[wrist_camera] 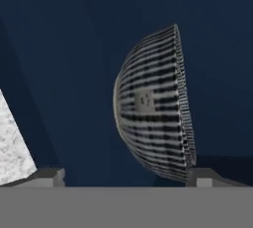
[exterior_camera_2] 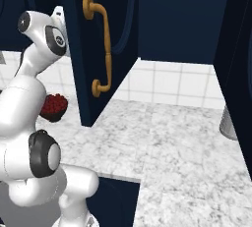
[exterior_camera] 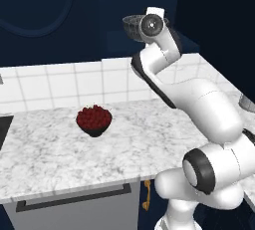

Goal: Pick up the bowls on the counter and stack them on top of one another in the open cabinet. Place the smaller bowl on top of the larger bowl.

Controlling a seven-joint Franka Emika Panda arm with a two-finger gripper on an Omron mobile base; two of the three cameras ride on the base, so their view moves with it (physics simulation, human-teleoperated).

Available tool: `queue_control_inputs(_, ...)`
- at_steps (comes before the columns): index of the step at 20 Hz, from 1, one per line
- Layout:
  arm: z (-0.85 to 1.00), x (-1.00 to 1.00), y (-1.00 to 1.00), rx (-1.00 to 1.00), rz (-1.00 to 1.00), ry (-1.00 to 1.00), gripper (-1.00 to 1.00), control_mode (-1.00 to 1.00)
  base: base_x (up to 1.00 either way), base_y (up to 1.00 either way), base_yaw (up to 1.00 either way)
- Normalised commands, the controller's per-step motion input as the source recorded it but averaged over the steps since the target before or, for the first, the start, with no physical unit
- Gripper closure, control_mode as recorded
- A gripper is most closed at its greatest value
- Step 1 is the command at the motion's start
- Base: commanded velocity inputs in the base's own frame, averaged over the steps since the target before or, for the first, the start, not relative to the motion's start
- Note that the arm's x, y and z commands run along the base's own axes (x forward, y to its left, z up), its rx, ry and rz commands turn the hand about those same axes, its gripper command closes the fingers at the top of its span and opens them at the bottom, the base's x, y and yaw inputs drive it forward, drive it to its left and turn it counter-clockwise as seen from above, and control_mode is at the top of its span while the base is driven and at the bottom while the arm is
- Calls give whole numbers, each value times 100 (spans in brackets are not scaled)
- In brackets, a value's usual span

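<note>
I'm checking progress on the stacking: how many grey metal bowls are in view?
1. One bowl is up at the dark cabinet; the other, on the counter, is dark and full of red fruit.

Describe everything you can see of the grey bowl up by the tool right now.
The round grey metallic-looking bowl is ribbed with dark and pale stripes and has a small square patch at its base. In the hand view it appears on its side, rim to the right, against the dark navy cabinet. From the left base view it sits high, partly hidden behind the arm's wrist. Whether the tool grips it cannot be told.
</note>
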Motion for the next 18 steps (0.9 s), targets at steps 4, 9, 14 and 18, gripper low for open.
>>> queue_control_inputs(4,-17,-100,1,0,-3,-23,-100,-100,0,0,0)
queue_control_inputs(9,-97,-100,0,-11,-3,-8,-100,-100,0,0,0)
queue_control_inputs(14,-100,-100,0,-25,-1,-2,-100,-100,0,0,0)
queue_control_inputs(18,-73,-100,9,-13,-9,-27,-100,-100,0,0,0)
